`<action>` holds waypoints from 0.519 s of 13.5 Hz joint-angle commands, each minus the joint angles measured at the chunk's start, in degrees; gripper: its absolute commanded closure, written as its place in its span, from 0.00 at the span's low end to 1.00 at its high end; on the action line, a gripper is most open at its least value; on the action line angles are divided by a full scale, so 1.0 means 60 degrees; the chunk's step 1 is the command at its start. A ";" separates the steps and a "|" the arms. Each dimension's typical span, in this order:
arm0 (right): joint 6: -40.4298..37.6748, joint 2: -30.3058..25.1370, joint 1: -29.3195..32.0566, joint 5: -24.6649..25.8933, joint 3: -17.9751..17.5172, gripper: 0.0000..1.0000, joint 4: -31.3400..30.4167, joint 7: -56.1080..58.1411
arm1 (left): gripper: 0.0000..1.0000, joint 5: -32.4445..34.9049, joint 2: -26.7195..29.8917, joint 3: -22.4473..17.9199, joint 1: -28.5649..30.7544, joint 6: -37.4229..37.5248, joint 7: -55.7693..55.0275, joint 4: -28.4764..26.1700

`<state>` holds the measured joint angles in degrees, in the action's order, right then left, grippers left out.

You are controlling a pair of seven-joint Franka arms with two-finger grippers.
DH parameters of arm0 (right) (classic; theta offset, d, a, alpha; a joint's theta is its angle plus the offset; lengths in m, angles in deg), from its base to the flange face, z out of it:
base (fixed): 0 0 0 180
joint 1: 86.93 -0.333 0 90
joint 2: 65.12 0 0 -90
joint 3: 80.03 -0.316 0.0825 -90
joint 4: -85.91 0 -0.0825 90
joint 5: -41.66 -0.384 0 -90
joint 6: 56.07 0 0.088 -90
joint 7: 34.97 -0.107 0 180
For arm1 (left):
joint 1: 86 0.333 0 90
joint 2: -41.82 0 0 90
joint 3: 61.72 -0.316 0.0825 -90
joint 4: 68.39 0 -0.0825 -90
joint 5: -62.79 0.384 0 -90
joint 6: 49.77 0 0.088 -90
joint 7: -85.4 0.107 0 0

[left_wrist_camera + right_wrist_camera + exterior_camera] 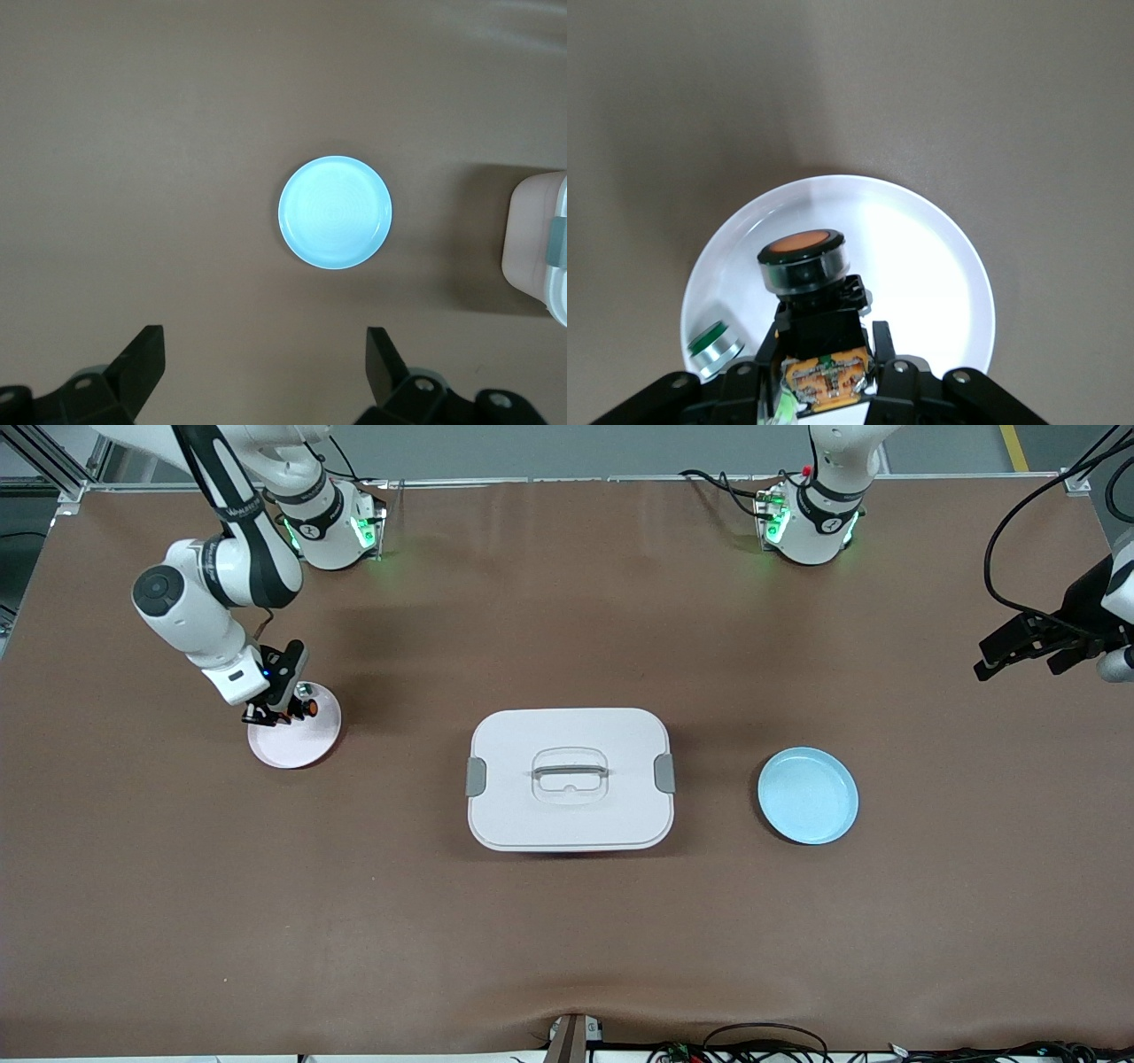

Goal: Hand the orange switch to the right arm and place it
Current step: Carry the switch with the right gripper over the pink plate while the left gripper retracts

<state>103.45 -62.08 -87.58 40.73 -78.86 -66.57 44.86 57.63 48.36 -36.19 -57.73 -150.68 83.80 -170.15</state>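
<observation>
Right claw (pixel 824 372) grips orange switch (pixel 808 292) over pink plate (pixel 306 748) — button end outward | left claw (pixel 266 376) open — waiting

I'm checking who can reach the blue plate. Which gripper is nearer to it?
Left. The left gripper hangs open at its own end of the table, near the blue plate; the right gripper, shut on the orange switch, is over the white plate.

Orange switch (pixel 803 266), white plate (pixel 939 257), blue plate (pixel 807 795).
</observation>
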 commanded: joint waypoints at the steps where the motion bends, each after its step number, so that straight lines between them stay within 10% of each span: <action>1: 0.0729 0.0590 0.0270 0.0141 -0.0136 1.00 -0.0016 0.0128 | 0.00 0.0084 0.0228 -0.0601 -0.0692 -0.0306 0.0237 -0.0194; 3: 0.0994 0.0883 0.0299 0.0141 -0.0136 1.00 -0.0016 0.0157 | 0.00 0.0127 0.0213 -0.2794 -0.2842 -0.0350 0.0237 -0.0208; 7: 0.1127 0.1119 0.0417 0.0141 -0.0121 1.00 0.0013 0.0230 | 0.00 0.0506 0.0097 -0.4455 -0.4736 -0.0394 0.0237 -0.0106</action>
<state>109.58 -55.51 -86.73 40.73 -78.84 -66.54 45.12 58.08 48.40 -58.70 -81.12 -152.07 84.35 -170.32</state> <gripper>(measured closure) 0.577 0.000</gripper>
